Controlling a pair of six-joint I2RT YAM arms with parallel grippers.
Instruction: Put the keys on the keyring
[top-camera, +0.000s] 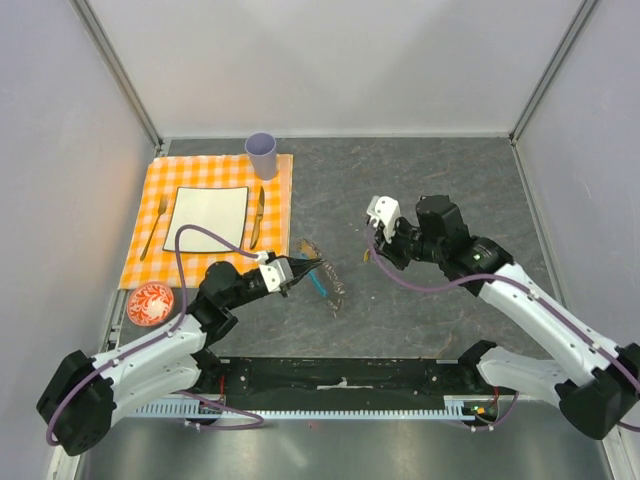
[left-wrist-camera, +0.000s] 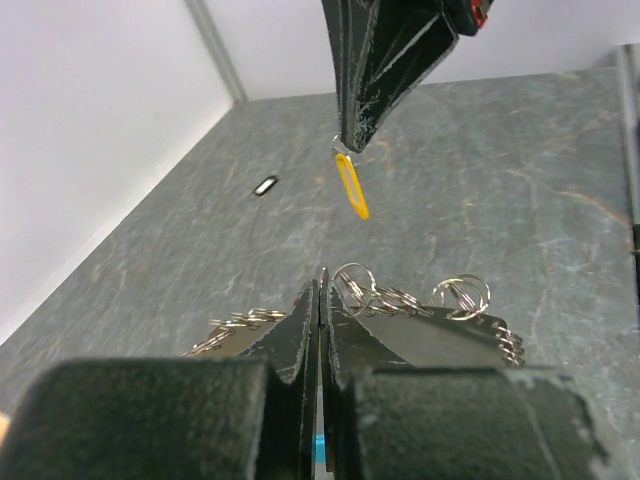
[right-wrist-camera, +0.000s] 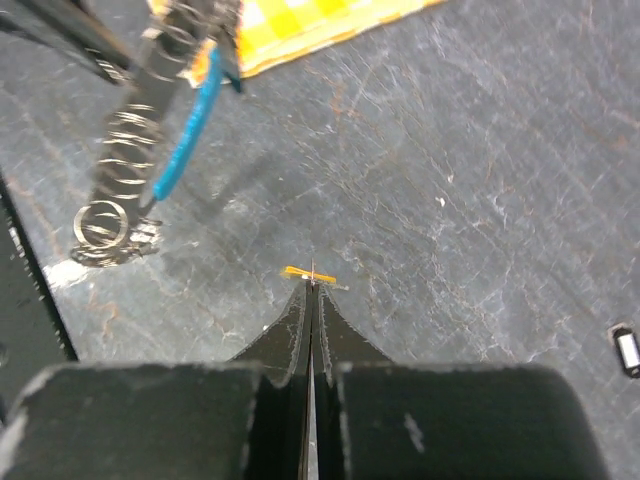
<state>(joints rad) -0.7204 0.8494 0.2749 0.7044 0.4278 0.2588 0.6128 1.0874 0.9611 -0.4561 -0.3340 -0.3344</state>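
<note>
My left gripper is shut on the keyring, a loop of grey chain with a blue curved section, and holds it above the table. In the left wrist view the shut tips have chain rings spread on both sides. My right gripper is shut on the small ring of the yellow-orange key, which hangs a short way right of the keyring. In the right wrist view the key sits at the shut tips, and the blue section is up left. A black key with a white centre lies on the table.
An orange checked placemat at the back left holds a white plate, a fork and a knife. A purple cup stands behind it, a red patterned dish in front. A black rail runs along the near edge.
</note>
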